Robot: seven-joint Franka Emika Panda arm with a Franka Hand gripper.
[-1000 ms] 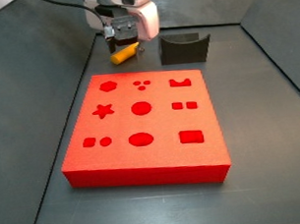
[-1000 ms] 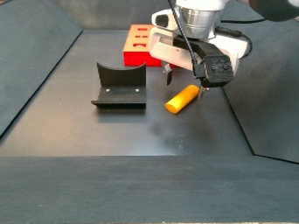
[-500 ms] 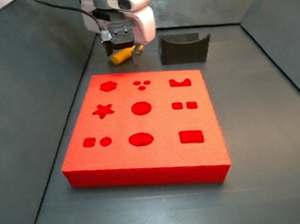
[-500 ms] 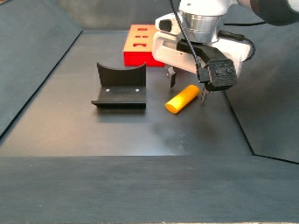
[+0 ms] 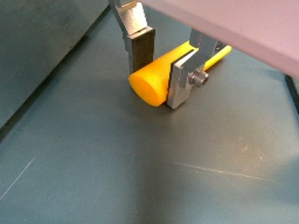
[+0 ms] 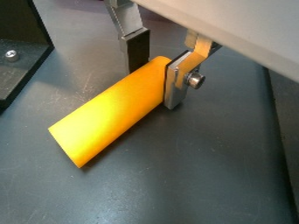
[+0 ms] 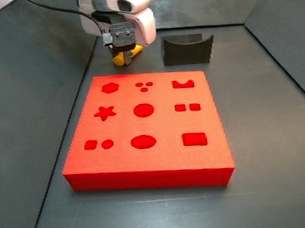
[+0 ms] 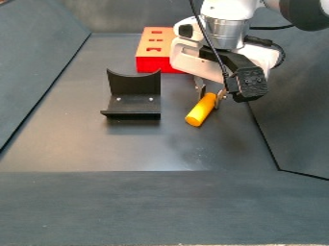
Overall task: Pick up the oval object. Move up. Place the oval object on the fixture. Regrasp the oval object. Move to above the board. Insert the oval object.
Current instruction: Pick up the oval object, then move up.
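Hand low over the dark floor, fingers pointing down, straddling the peg. Fingers are flat silver plates with dark pads; one shows a screw head on its side in both wrist views. Jaws narrow, one plate on each long flank of the peg; the near plate looks to be touching it, the far pad is at or just off the other flank (full clamp cannot be told). In a wrist view the hand sits toward one end of the peg, most of its length sticking out past the plates.

Peg: smooth yellow-orange plastic, short rod with flattened oval ends, lying on its side on the floor, not lifted as far as the views show. In a side view the peg lies slanted under the hand, with the white arm body above. In a side view the peg is just a small orange patch below the hand.

Fixture: matte near-black L-shaped bracket with a curved notch on top, standing on the floor near the peg, apart from it. Also seen at, beside the hand.

Board: large flat bright red block (cut-outs: star, circles, oval, squares, hexagon), lying on the floor near the peg, not touching it. Only a red corner of the board shows behind the arm.
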